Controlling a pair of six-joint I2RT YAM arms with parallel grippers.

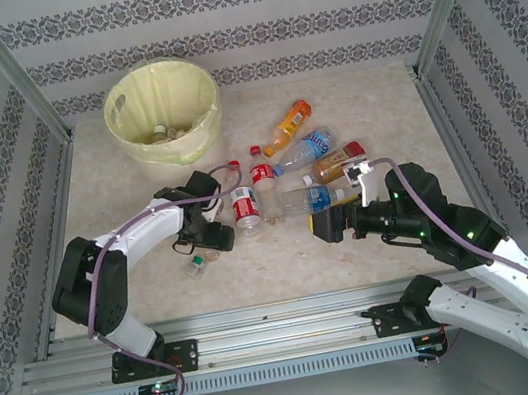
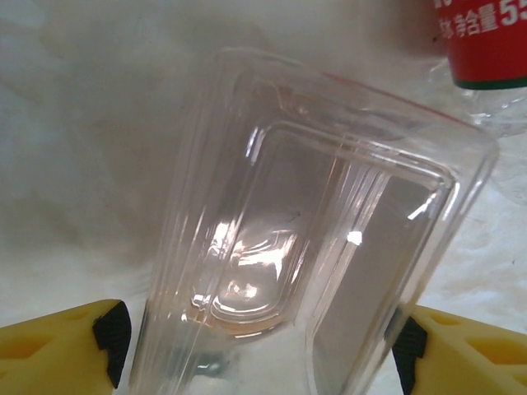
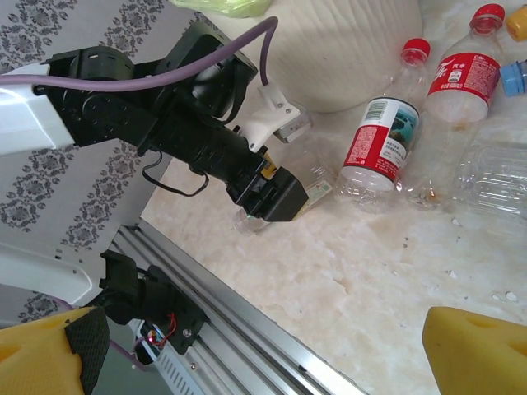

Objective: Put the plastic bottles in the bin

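Observation:
In the left wrist view a clear, square-sided plastic bottle [image 2: 305, 222] lies between my left gripper's [image 2: 263, 346] yellow fingers. The right pad touches its side, and a thin gap shows at the left pad. From above, that gripper [image 1: 206, 243] hangs over the small clear bottle [image 1: 194, 263]. Several more bottles lie mid-table: two red-labelled [image 1: 245, 204] [image 1: 262, 172], an orange one [image 1: 288, 126] and a blue-labelled one [image 1: 308, 147]. The pale-yellow bin [image 1: 161, 111] stands at the back left. My right gripper [image 1: 334, 224] [image 3: 263, 354] is open, with nothing between its fingers.
Some bottles lie inside the bin [image 1: 160, 132]. An aluminium rail [image 1: 285, 321] runs along the near edge. Patterned walls and metal posts [image 1: 15, 72] close in the table. Bare marble [image 3: 387, 280] lies under the right gripper. The red-labelled bottle [image 3: 380, 144] lies just right of the left gripper [image 3: 272, 197].

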